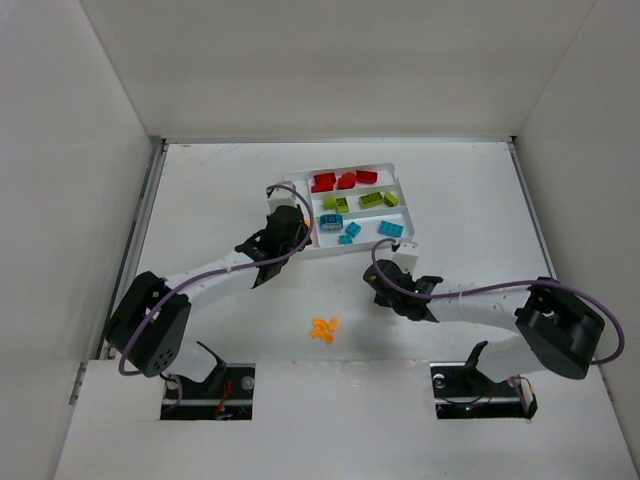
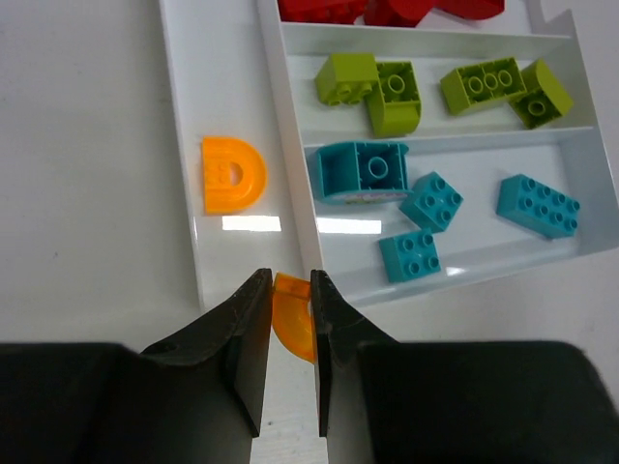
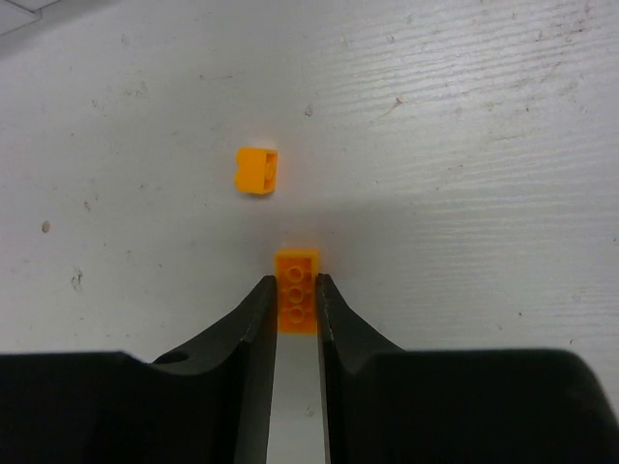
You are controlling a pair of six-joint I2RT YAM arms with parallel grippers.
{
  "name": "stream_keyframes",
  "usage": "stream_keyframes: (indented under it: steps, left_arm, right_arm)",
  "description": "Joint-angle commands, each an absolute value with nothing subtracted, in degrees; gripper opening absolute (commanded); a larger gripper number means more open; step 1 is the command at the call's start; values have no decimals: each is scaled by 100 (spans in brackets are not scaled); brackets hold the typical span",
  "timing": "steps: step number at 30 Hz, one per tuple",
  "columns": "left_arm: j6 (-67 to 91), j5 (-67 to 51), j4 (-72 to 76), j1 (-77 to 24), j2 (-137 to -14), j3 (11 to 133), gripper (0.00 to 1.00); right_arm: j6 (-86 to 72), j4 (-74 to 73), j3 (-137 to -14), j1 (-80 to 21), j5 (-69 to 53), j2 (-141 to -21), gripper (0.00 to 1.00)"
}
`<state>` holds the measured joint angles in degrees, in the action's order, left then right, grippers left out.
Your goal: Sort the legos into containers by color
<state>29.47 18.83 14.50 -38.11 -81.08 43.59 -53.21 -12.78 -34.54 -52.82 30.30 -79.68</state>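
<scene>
The white tray (image 1: 399, 172) holds red legos (image 1: 343, 181) in the far slot, lime green ones (image 2: 387, 92) in the middle slot and teal-blue ones (image 2: 430, 203) in the near slot. An orange half-round piece (image 2: 232, 174) lies in the narrow side slot (image 2: 184, 87). My left gripper (image 2: 290, 290) is shut on an orange curved piece (image 2: 293, 314) at the near end of that slot; it shows at the tray's left side (image 1: 288, 230). My right gripper (image 3: 296, 290) is shut on an orange three-stud brick (image 3: 296, 274), below the tray's right end (image 1: 385, 285).
Loose orange bricks (image 1: 323, 328) lie on the white table between the two arms; one (image 3: 256, 169) shows just beyond my right fingertips. White walls close the table at the back and sides.
</scene>
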Motion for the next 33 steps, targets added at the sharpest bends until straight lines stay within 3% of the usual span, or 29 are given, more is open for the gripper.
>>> stream_keyframes:
  steps: [1,16,20,24,33]
  left_arm:
    - [2672,2091,1758,-3652,-8340,4798,12]
    - [2408,2355,2092,-3186,-9887,5756,15]
    - [2400,2294,2135,-3203,-9932,5853,28]
    - [2426,2224,2136,-3195,-9651,5784,40]
    - [2917,2136,2048,-3054,-7439,4371,34]
  right_arm:
    - [-5274,-1512,-3569,-5400,3349,-7937,22]
    - [-4755,-1292,-3673,-5664,3191,-6584,23]
    - [-4457,-898,-3919,-5664,2823,-6556,23]
    - [-4228,-344,-4279,-5647,2304,-6898,23]
    - [-3604,615,-5755,-5287,1627,-8822,24]
